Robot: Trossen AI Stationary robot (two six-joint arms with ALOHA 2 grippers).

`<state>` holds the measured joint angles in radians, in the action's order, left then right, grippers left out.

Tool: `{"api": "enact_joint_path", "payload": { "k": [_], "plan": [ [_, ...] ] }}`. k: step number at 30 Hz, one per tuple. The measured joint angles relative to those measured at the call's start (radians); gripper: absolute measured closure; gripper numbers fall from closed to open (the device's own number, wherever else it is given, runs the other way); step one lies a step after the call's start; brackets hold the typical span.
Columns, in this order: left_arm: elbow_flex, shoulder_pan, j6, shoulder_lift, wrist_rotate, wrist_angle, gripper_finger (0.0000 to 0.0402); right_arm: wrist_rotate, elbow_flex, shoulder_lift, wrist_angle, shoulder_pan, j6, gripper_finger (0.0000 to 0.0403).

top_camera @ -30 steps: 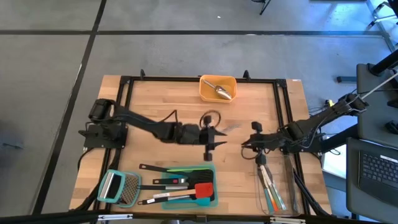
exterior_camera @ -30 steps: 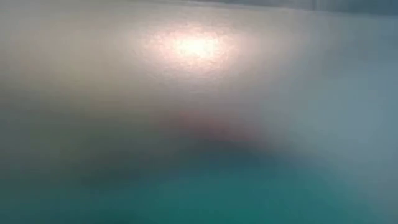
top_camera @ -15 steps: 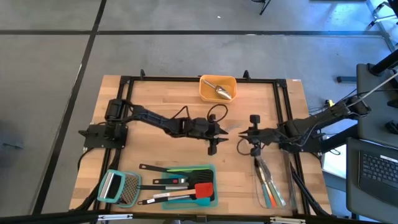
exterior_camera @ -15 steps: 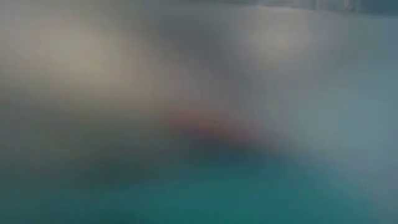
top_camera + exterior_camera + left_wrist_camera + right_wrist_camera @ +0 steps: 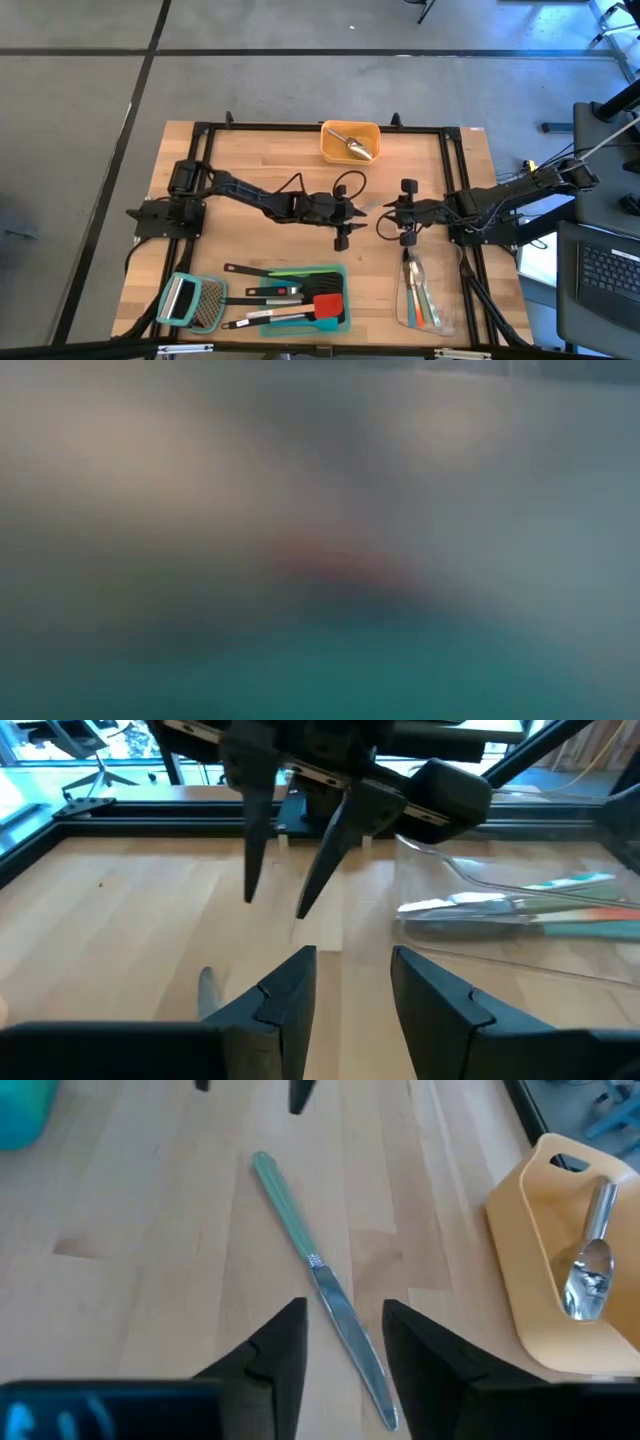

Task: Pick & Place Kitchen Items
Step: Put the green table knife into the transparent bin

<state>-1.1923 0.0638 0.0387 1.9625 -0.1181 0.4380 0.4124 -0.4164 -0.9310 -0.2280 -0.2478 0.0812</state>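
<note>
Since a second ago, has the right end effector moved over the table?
Yes. In the high view the right end effector has shifted toward the table's far edge, nearer the orange container, with nothing in its fingers.

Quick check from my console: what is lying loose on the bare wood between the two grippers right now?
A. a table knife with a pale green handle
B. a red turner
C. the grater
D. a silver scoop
A: the right wrist view shows the knife flat on the wooden table, just ahead of the right gripper.
</note>
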Motion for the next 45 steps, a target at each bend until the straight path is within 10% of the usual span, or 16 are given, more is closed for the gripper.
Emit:
{"api": "enact_joint_path", "payload": {
  "k": [11, 23, 30, 45],
  "plan": [
    [0.0, 0.023, 0.001, 0.0, 0.039, -0.001, 0.0275, -0.044, -0.012, 0.0, 0.07, -0.015, -0.127, 0.024],
    [-0.007, 0.04, 0.115, 0.032, 0.326, 0.174, 0.0325, 0.138, -0.054, -0.024, 0.067, 0.016, -0.51, 0.024],
    [-0.153, 0.061, 0.144, 0.192, 0.337, 0.179, 0.0396, 0.123, -0.054, -0.145, 0.056, 0.066, -0.588, 0.0241],
    [-0.452, 0.078, 0.124, 0.42, 0.323, 0.01, 0.04, 0.129, -0.054, -0.214, 0.105, 0.077, -0.538, 0.0241]
  ]
}}
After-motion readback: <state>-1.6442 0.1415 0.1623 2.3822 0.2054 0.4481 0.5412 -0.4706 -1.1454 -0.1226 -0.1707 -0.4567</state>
